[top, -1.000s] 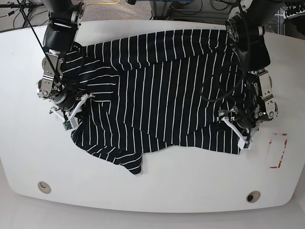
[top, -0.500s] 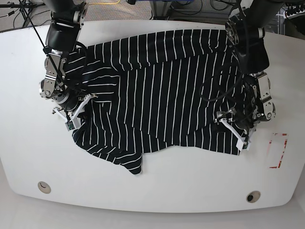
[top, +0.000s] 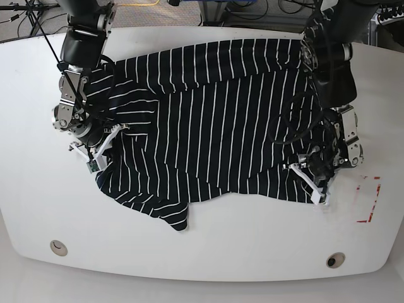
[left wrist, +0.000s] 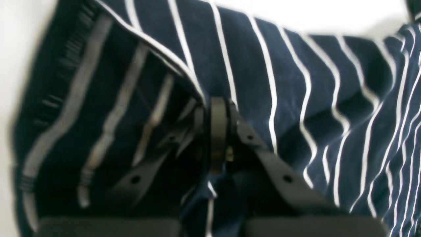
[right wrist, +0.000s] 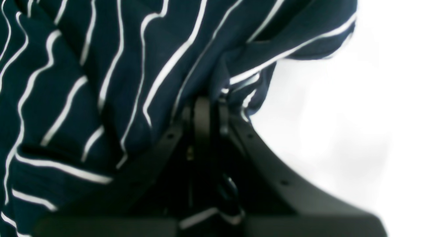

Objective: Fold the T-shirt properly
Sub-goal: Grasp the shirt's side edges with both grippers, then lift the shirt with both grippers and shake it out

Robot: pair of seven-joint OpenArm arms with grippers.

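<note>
The black T-shirt (top: 208, 120) with thin white stripes lies spread and rumpled across the white table (top: 252, 246). A sleeve sticks out at the front (top: 173, 214). My left gripper (top: 314, 184), on the base view's right, is shut on the shirt's right front corner. In the left wrist view its jaws (left wrist: 217, 105) pinch a fold of striped fabric (left wrist: 296, 98). My right gripper (top: 98, 151), on the base view's left, is shut on the shirt's left edge. In the right wrist view (right wrist: 205, 100) it grips bunched fabric (right wrist: 115, 65) next to bare table.
A red-marked rectangle (top: 369, 199) lies on the table right of the left gripper. Two round inserts sit near the front edge, one at the left (top: 58, 247) and one at the right (top: 335, 259). Cables and equipment lie beyond the far edge.
My left gripper has shifted slightly left and toward the front, closing on the shirt's right corner. My right gripper shifted a little earlier and now holds still.
</note>
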